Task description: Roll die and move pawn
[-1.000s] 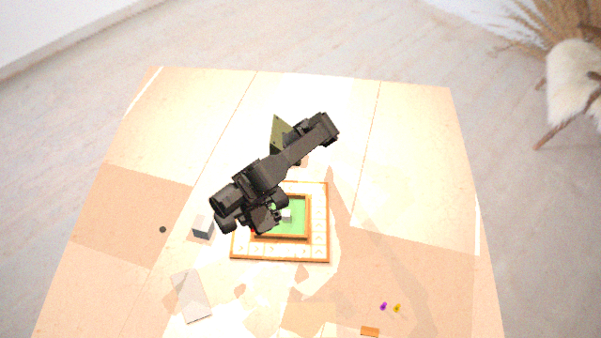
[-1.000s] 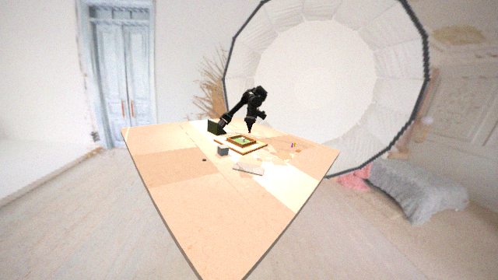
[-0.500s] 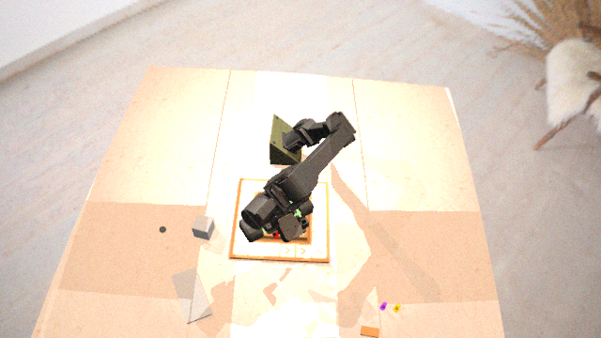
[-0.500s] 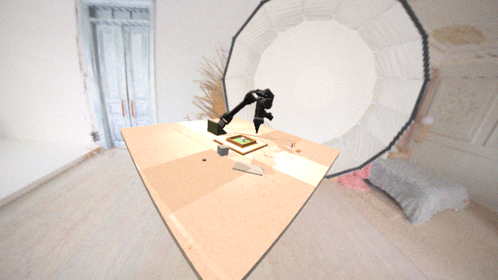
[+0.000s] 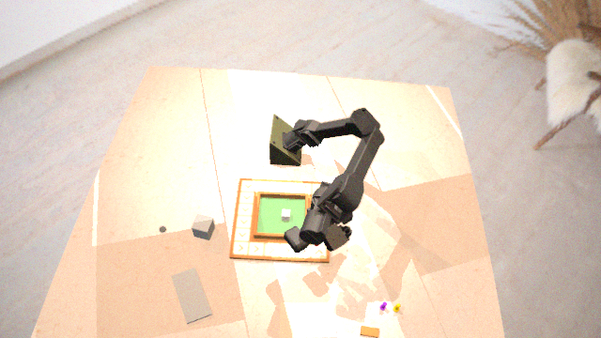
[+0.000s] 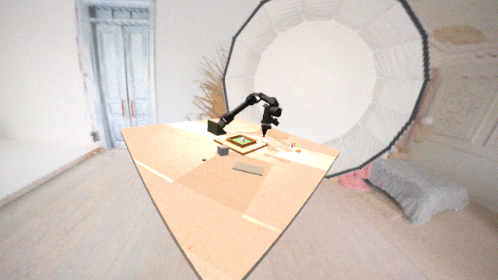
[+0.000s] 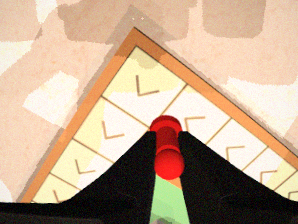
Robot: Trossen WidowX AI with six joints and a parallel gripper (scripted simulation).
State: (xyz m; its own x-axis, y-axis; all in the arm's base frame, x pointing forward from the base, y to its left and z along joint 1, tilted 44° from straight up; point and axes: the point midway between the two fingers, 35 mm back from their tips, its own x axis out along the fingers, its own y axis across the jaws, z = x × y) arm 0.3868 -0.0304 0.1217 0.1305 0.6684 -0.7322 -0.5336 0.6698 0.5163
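Observation:
My gripper (image 5: 317,244) (image 6: 264,134) (image 7: 166,140) is shut on the red pawn (image 7: 168,162), which sits between the fingertips. In the wrist view they hang over the board (image 5: 277,258) (image 6: 243,153) (image 7: 134,38) near one corner, with the pawn's head toward the camera. I cannot tell its exact height above the squares. The white die (image 5: 285,215) (image 6: 243,139) lies on the green floor of the dice tray (image 5: 255,221). Its pips are too small to read in the top and exterior views. The arm hides the board's right side in the top view.
A grey cube (image 5: 203,227) (image 6: 222,151), a small dark disc (image 5: 162,229) (image 6: 204,159) and a flat grey slab (image 5: 192,296) (image 6: 248,169) lie left of the board. Purple (image 5: 383,306) and yellow (image 5: 396,308) pieces stand near an orange block (image 5: 370,331) (image 6: 298,151). A dark wedge (image 5: 277,133) is behind.

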